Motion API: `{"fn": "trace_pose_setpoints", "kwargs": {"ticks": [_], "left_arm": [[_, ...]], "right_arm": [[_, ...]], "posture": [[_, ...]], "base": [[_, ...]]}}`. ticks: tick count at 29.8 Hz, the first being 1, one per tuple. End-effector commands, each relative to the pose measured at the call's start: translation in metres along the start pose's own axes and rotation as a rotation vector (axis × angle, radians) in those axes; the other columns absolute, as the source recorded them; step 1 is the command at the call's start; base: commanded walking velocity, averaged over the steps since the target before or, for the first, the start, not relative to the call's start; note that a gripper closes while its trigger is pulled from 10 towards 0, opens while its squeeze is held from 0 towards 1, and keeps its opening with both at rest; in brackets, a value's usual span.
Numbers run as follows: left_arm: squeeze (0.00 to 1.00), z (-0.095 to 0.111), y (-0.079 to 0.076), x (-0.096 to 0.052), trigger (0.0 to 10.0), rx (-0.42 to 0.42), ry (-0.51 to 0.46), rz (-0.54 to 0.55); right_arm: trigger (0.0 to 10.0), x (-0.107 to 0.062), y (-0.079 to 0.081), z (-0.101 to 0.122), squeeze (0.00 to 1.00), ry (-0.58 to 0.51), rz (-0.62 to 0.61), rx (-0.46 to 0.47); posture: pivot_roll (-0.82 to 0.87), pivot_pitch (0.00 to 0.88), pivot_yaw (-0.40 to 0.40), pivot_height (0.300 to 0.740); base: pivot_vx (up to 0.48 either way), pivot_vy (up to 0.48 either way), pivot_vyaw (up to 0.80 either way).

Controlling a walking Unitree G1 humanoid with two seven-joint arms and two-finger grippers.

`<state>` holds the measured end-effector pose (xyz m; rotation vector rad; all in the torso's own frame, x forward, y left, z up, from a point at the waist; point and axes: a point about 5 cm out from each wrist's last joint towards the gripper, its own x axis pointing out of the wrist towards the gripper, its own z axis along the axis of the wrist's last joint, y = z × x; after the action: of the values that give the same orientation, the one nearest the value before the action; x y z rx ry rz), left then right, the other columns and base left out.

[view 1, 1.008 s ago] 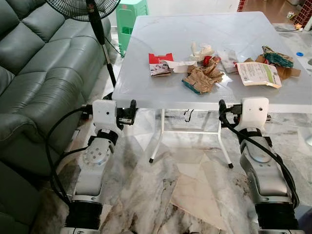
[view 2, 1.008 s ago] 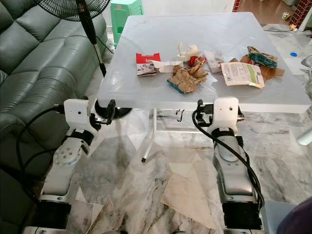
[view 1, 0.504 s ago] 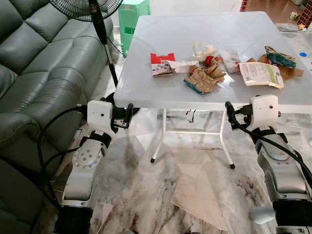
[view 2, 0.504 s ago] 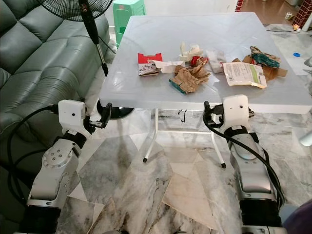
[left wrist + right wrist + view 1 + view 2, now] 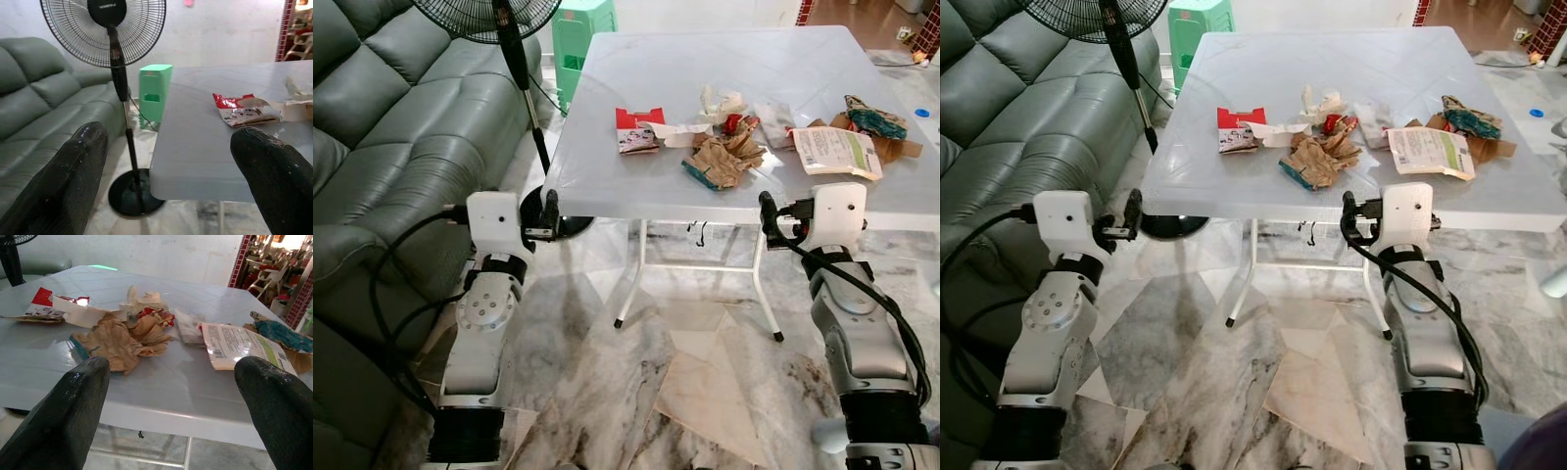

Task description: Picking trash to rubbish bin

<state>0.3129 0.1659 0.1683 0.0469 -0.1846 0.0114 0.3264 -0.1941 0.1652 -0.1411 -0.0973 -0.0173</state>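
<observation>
Hidden: the fan (image 5: 480,15) is cut off at the top, and its base (image 5: 558,211) sits partly under the table edge. The far trash is too small to name well.
Trash: a messy bunch lies on the white table (image 5: 636,176), near the front edge and toward the right side.
Red pack: the red and white pack (image 5: 635,130) lies flat at the left end of the bunch.
Brown paper: the crumpled brown paper (image 5: 120,340) sits in the middle, with white scraps (image 5: 720,101) just behind it.
White bag: a flat white bag (image 5: 835,151) with green print lies to the right, on top of brown and blue wrappers (image 5: 876,119).
Left gripper: the left gripper (image 5: 168,171) is spread wide and holds nothing. It is low, just off the table's left corner.
Right gripper: the right gripper (image 5: 171,406) is spread wide too, above the front edge and facing the trash.
Around: a green sofa (image 5: 382,147) stands on the left. A green stool (image 5: 578,29) stands behind the table. The floor (image 5: 675,392) is marble.
</observation>
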Motion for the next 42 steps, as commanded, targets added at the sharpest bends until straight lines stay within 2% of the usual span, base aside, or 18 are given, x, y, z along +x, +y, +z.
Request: {"fn": "trace_pose_setpoints", "kwargs": {"ticks": [1,8,11,19,20,21,40,41,42], "left_arm": [[0.00,0.003,-0.005,0.002,10.0,-0.001,-0.014,-0.009],[0.00,0.003,-0.005,0.003,10.0,-0.005,-0.010,-0.003],[0.00,0.002,-0.006,0.004,10.0,-0.038,-0.013,0.001],[0.00,0.003,-0.004,0.006,10.0,-0.060,-0.019,0.006],[0.00,0.003,-0.003,0.006,10.0,-0.064,-0.019,0.007],[0.00,0.004,-0.001,0.007,10.0,-0.080,-0.025,0.005],[0.00,0.003,0.005,0.011,10.0,-0.082,-0.016,0.016],[0.00,0.002,0.005,0.011,10.0,-0.081,-0.014,0.019],[0.00,0.002,0.006,0.011,10.0,-0.080,-0.012,0.021]], "right_arm": [[10.0,-0.002,0.000,-0.001,0.00,0.021,0.003,0.004],[10.0,-0.004,0.000,-0.002,0.00,0.017,0.021,0.011],[10.0,-0.005,0.001,0.004,0.00,-0.015,0.034,-0.037],[10.0,-0.004,0.002,0.008,0.00,-0.029,0.040,-0.012],[10.0,-0.004,0.002,0.008,0.17,-0.030,0.040,-0.013],[10.0,-0.003,0.002,0.010,1.00,-0.036,0.035,-0.014],[10.0,-0.003,-0.001,0.008,1.00,-0.024,-0.033,-0.037],[10.0,-0.003,-0.001,0.008,0.95,-0.027,-0.036,-0.046],[10.0,-0.003,-0.001,0.009,0.95,-0.029,-0.038,-0.053]], "posture": [[-0.04,0.093,0.038,0.740],[-0.05,0.096,0.043,0.740],[-0.06,0.097,0.042,0.740],[-0.06,0.096,0.034,0.740],[-0.06,0.096,0.034,0.740],[-0.06,0.097,0.033,0.740],[-0.06,0.095,0.038,0.740],[-0.06,0.094,0.038,0.740],[-0.06,0.094,0.038,0.740]], "base": [[0.000,-0.480,0.00],[0.000,-0.427,0.00],[0.000,0.000,0.00],[0.000,0.000,0.00],[0.000,0.000,0.00],[0.000,0.000,0.00],[0.000,0.060,0.00],[0.000,0.000,0.00],[0.000,0.000,0.00]]}}
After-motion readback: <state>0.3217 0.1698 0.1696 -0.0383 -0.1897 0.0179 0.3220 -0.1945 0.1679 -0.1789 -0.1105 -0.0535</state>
